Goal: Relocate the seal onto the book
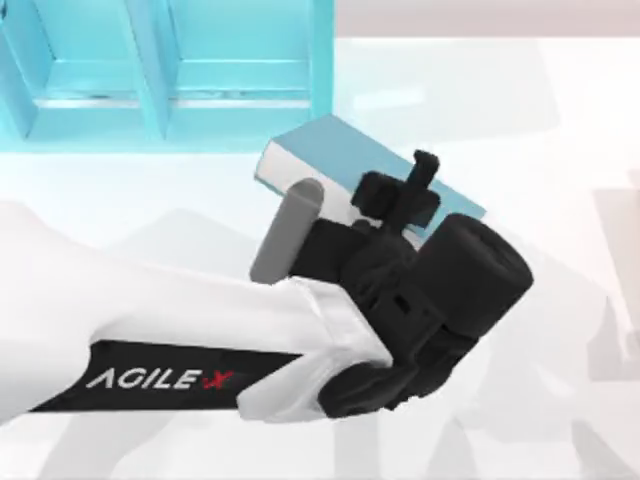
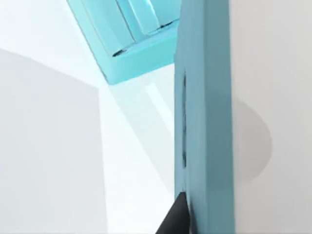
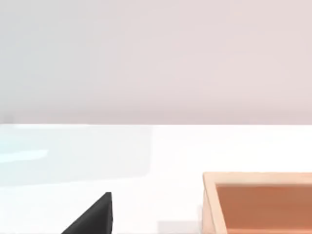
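Note:
The book, teal with white page edges, lies slantwise just in front of the shelf unit. My left arm reaches in from the left, and its gripper hangs over the book's right half, covering part of the cover. The left wrist view shows the book very close as a long teal strip, with a dark tip of the left gripper against its side. The seal is hidden. A dark part of the right gripper shows low over the white table in the right wrist view, where that arm stays parked.
A large teal shelf unit with compartments stands along the back left, and also appears as the shelf unit beyond the book. A tan-orange box-like thing with a pale rim sits on the table near the right gripper.

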Motion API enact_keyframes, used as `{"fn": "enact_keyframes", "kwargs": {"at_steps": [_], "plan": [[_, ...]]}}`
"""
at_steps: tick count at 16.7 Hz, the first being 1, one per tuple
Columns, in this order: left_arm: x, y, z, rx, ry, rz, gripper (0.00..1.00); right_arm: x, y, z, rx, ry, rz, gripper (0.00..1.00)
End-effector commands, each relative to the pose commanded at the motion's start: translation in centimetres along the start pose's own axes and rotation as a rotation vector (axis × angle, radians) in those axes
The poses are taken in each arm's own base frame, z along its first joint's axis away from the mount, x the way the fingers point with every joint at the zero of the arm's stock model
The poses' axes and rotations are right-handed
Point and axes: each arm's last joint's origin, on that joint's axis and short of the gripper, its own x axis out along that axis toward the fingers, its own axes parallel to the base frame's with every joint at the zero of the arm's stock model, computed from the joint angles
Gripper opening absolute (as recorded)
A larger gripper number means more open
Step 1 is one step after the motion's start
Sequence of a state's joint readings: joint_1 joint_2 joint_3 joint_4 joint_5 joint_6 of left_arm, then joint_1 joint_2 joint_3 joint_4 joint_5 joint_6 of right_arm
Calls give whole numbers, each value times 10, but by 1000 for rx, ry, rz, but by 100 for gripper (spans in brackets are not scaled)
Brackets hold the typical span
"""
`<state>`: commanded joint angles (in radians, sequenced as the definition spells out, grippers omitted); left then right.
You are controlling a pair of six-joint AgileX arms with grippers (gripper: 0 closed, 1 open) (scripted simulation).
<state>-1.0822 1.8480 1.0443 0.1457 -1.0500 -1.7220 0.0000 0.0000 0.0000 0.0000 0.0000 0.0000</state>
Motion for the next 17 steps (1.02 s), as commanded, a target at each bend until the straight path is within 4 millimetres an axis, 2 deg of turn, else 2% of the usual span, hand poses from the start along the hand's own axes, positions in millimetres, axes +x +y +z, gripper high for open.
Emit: {"fn": "enact_keyframes", "kwargs": {"at_steps": [3, 7, 10, 17], "plan": [[-14, 14, -24, -196, -22, -7, 0, 0, 0, 0, 0, 0, 0, 100], [-29, 26, -42, -363, -40, -31, 0, 0, 0, 0, 0, 0, 0, 100], [-34, 29, -47, -414, -45, -43, 0, 0, 0, 0, 0, 0, 0, 100], [-35, 30, -47, -413, -47, -40, 0, 0, 0, 0, 0, 0, 0, 100]]}}
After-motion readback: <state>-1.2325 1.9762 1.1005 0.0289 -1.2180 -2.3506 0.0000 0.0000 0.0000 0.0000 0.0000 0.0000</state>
